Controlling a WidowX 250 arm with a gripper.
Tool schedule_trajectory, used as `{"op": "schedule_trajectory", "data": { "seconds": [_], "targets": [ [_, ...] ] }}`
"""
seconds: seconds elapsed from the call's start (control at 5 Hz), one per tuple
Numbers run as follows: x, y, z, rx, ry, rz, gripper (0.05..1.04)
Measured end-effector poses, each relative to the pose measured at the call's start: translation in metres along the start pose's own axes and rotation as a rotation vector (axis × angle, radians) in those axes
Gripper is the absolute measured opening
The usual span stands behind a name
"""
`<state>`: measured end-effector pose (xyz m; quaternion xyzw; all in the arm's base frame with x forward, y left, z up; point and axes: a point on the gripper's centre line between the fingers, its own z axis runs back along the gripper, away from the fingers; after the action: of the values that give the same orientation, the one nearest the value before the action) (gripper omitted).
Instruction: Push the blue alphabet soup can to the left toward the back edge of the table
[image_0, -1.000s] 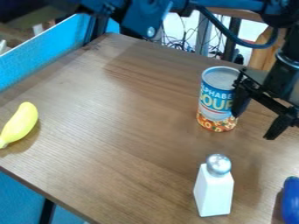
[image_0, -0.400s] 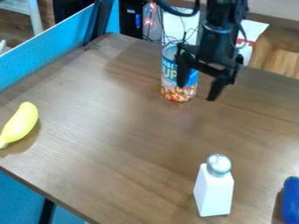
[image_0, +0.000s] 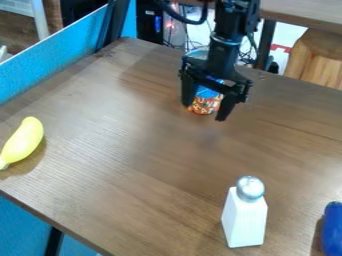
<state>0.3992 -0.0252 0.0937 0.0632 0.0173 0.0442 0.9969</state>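
The gripper (image_0: 204, 111) hangs down over the back middle of the table, open, its two fingers spread apart. Directly behind it stands the soup can (image_0: 206, 101), upright. The can's orange and blue label shows between the fingers, while the gripper's body covers most of its upper part. Whether the fingers touch the can, I cannot tell.
A yellow banana-shaped thing (image_0: 23, 141) lies at the left of the table (image_0: 133, 165). The white shaker with a silver top (image_0: 244, 215) stands upright near the front. At the right edge is a blue object (image_0: 332, 229). A blue panel (image_0: 60, 59) borders the table's left.
The can has shifted left and toward the table's back edge, mostly between the first two frames. The gripper has moved left too, then lower and further left in front of the can.
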Motion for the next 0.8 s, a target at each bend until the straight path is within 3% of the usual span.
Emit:
{"op": "schedule_trajectory", "data": {
  "seconds": [0.6, 0.8],
  "targets": [
    [-0.072, 0.005, 0.036, -0.004, 0.087, -0.070, 0.999],
    [-0.087, 0.008, 0.033, 0.000, 0.124, -0.129, 0.999]
  ]
}}
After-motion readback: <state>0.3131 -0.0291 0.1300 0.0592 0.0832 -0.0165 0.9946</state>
